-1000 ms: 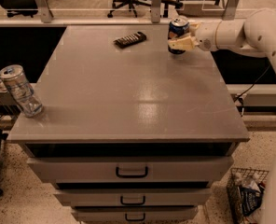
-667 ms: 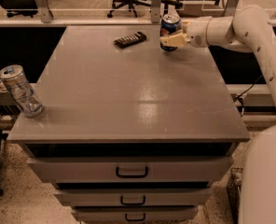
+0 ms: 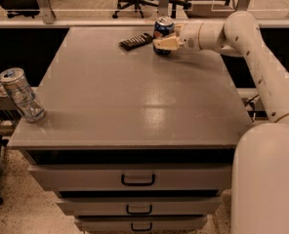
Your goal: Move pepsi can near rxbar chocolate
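Movement toward the left is what has changed: the dark blue pepsi can (image 3: pixel 163 28) with its silver top has travelled along the far edge of the desk (image 3: pixel 144 111) over the last second and now stands just beside the rxbar chocolate (image 3: pixel 135 41), the small flat dark wrapped bar with pale lettering. No clear strip of grey surface shows between the two, so they are near each other and may be touching. The bar itself has not shifted.

The cream-coloured claw (image 3: pixel 162 42) is pinching the can around its lower half, one finger lying across the front of it and the other hidden behind. Whether the can's base rests on the desk or hangs just above it I cannot tell from this angle. The white arm (image 3: pixel 261 67) reaches in from the right side, stretched far across to the back edge.

Judging by how close the can now is to the bar, the carrying part of the task looks nearly complete; what seems left is to set the can down upright and let go without nudging the bar.

Well apart from all this, a silver, clear-looking can (image 3: pixel 21 95) stands tilted at the front left corner, and the drawers (image 3: pixel 137 179) below are closed
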Robot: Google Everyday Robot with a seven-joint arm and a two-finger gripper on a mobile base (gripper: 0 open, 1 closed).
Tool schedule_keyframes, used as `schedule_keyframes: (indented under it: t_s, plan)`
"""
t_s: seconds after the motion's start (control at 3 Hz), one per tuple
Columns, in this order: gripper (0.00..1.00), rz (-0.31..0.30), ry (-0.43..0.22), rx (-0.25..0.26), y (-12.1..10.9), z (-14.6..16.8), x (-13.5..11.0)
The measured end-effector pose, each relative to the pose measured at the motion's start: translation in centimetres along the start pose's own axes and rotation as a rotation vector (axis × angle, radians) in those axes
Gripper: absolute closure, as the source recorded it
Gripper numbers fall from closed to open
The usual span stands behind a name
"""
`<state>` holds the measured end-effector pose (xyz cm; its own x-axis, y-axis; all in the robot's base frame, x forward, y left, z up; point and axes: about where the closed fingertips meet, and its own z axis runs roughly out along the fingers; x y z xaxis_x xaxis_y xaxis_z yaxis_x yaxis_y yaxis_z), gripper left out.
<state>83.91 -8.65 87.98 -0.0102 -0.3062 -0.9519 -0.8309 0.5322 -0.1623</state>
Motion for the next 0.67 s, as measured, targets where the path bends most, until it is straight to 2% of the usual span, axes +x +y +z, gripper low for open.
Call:
schedule_keyframes:
  t_s: [0.67]
  plan:
    - [1.0, 0.017, -0.007, 0.022, 0.4, 3.4, -1.2]
